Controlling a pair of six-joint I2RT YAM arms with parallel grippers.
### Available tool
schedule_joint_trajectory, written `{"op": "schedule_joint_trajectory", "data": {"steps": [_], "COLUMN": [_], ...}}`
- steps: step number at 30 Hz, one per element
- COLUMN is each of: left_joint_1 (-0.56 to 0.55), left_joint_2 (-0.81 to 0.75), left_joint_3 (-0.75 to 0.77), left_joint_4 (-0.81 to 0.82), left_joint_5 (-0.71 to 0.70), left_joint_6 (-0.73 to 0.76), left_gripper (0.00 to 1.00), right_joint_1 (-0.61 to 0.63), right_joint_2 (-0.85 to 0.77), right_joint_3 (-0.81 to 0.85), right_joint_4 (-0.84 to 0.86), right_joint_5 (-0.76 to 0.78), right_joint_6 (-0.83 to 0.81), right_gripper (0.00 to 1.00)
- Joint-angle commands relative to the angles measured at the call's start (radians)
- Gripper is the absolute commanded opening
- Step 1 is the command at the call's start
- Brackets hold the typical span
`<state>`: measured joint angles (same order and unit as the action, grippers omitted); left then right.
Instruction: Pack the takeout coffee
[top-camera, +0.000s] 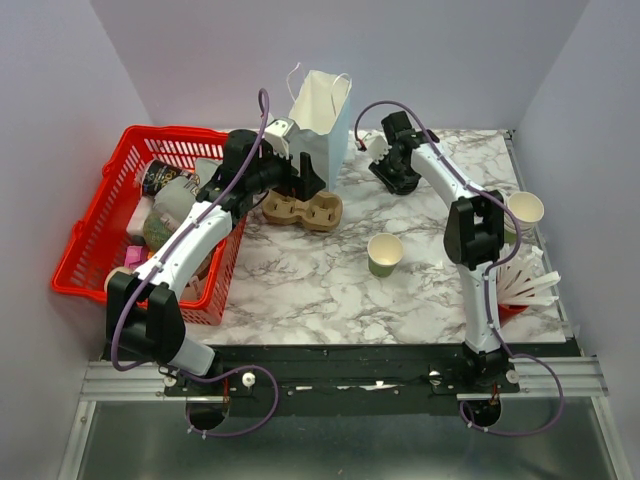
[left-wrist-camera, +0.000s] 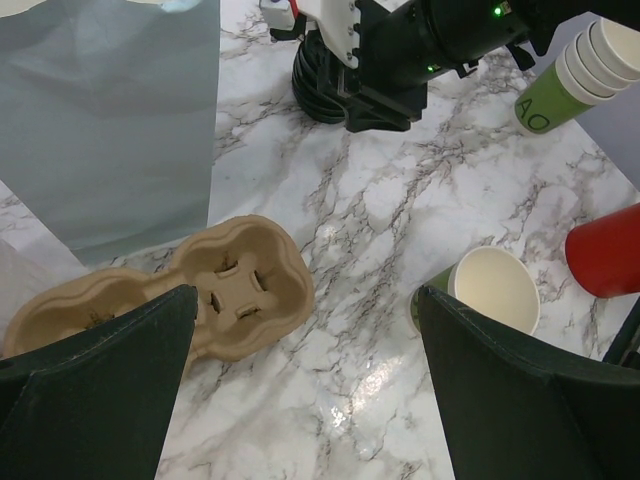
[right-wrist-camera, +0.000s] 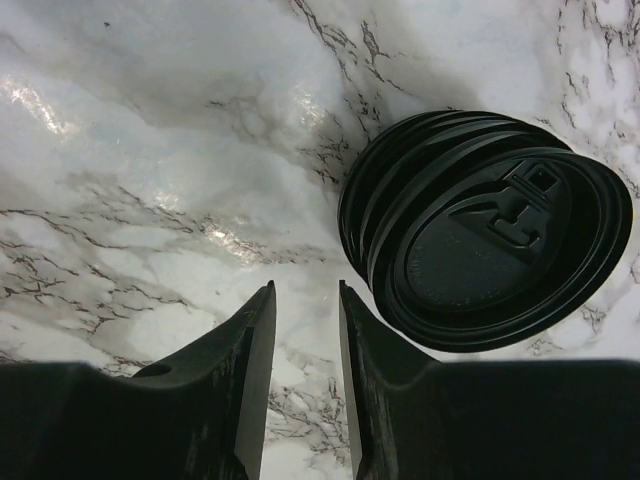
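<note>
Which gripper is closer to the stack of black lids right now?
Right. The right gripper sits just beside the stack of black lids, holding nothing. The left gripper is farther off, open above the cardboard cup carrier.

The basket (top-camera: 85, 235) is set at the left edge of the worktop (top-camera: 320, 290). The bag (top-camera: 320, 120) is stood at the rear, with the carrier (top-camera: 305, 212) just before it and the lids (top-camera: 403, 183) to its right. The cup (top-camera: 385, 254) is located right of the carrier, the cup stack (top-camera: 524, 210) at the right edge.
</note>
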<state>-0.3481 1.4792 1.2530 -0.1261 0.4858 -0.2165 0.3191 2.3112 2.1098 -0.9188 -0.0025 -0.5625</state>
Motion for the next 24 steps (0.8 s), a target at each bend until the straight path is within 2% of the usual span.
{"op": "schedule_joint_trajectory", "data": {"steps": [1, 6, 13, 20, 24], "left_joint_1": [0.004, 0.004, 0.004, 0.004, 0.004], "left_joint_2": [-0.020, -0.026, -0.028, -0.023, -0.023], "left_joint_3": [0.002, -0.001, -0.009, -0.001, -0.001], "left_joint_4": [-0.003, -0.012, -0.007, -0.013, -0.023], "left_joint_5": [0.028, 0.028, 0.025, 0.023, 0.020], "left_joint_6": [0.000, 0.008, 0.006, 0.008, 0.012], "left_gripper": [0.99, 0.99, 0.99, 0.99, 0.99], "right_joint_1": [-0.008, -0.008, -0.014, -0.077, -0.097], "right_joint_2": [-0.030, -0.019, -0.032, 0.014, 0.024], "right_joint_3": [0.021, 0.094, 0.090, 0.187, 0.205], "right_joint_4": [0.004, -0.011, 0.021, 0.106, 0.112], "right_joint_5": [-0.031, -0.045, -0.011, 0.151, 0.177], "right_joint_6": [-0.028, -0.030, -0.033, 0.145, 0.179], "right_gripper": [0.38, 0.36, 0.33, 0.32, 0.29]}}
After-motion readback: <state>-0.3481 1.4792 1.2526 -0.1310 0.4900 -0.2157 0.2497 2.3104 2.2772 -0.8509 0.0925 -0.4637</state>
